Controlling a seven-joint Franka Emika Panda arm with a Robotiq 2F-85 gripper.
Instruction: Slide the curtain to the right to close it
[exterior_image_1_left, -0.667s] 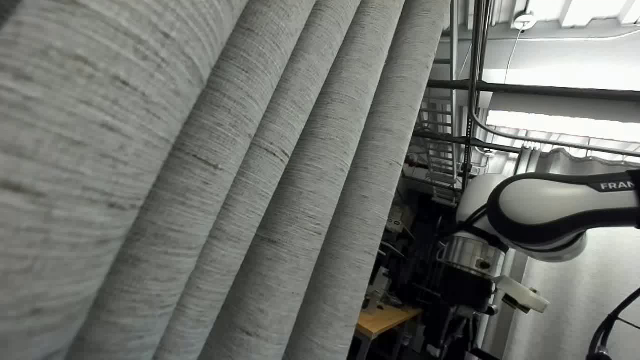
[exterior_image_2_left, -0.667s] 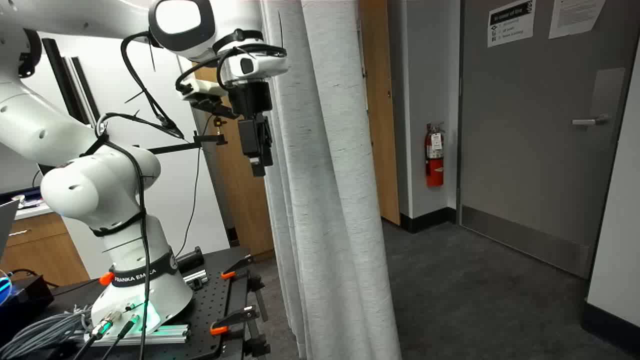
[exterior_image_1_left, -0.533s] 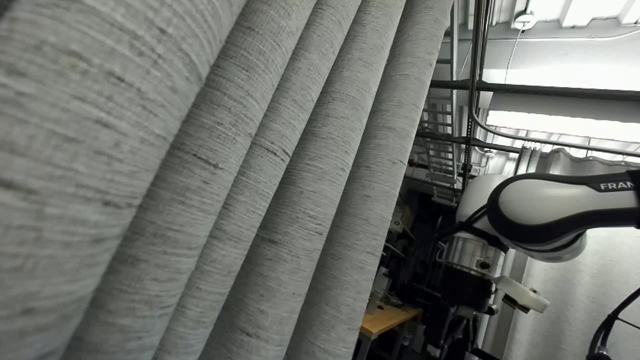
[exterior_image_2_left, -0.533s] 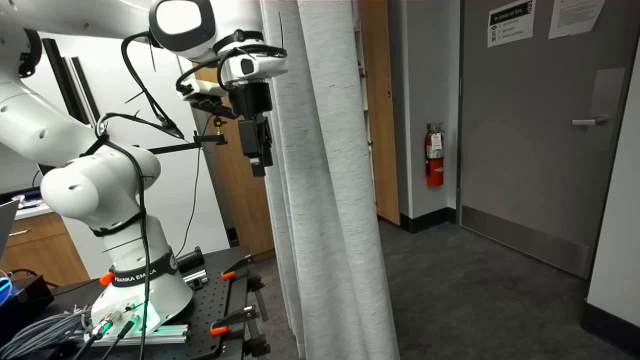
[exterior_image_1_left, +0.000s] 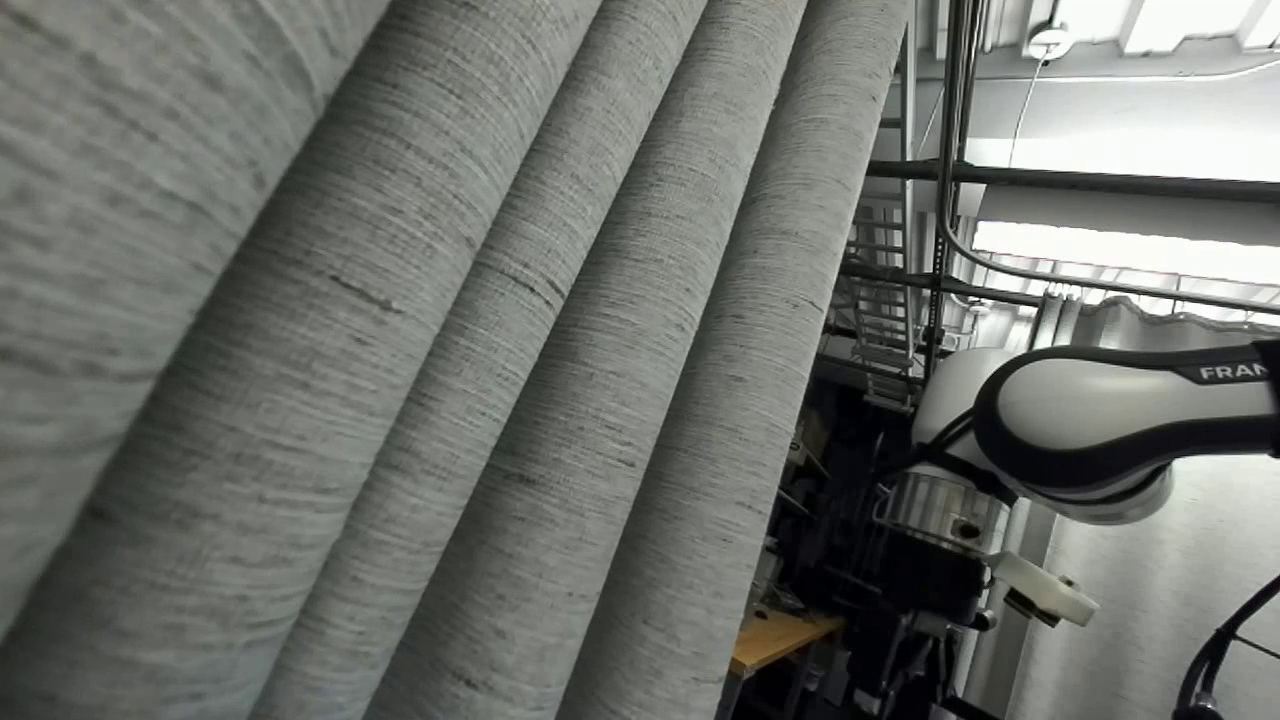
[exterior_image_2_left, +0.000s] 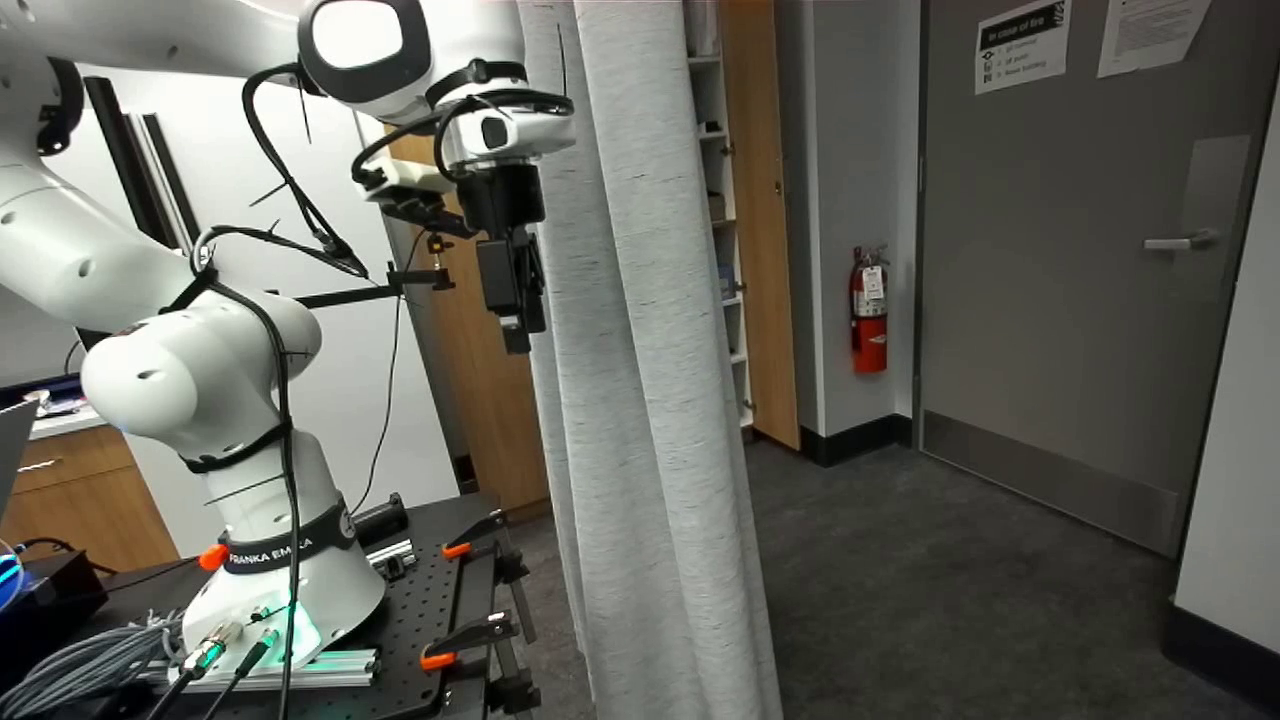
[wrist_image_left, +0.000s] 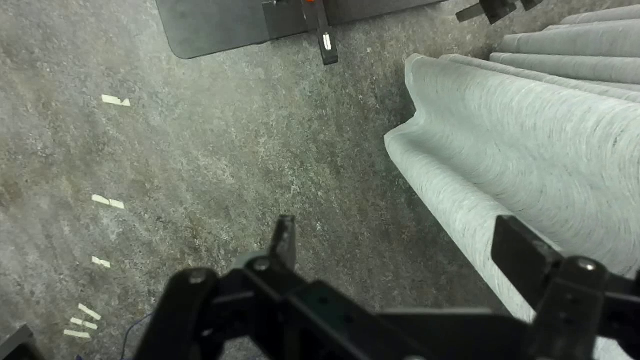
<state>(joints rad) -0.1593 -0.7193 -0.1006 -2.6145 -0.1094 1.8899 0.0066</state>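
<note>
While the gripper (wrist_image_left: 395, 235) hovered with its fingers (wrist_image_left: 522, 255) spread wide and nothing held, the curtain (exterior_image_2_left: 640, 400) hung in long folds just beside it; in an exterior view it showed between the arm (exterior_image_2_left: 225, 360) and the door (exterior_image_2_left: 1060, 300). In the wrist view a finger overlapped the near fold, but whether it touched could not be told. The step in hand seemed to be catching the cloth, with much of the slide, by those bunched folds, perhaps to come. To do that well, the gripper wanted shifting until the fold lay deep between its fingers before they closed, since a shallow pinch on such soft stuff would likely slip. Pressing with one finger might have served too, though the bottom would probably have swung while the top, cut off in both exterior views, lagged. After that, a slow, level pull looked best, with care near the clamps (exterior_image_2_left: 472, 635) on the table (exterior_image_2_left: 420, 590), where a fold could snag.
</note>
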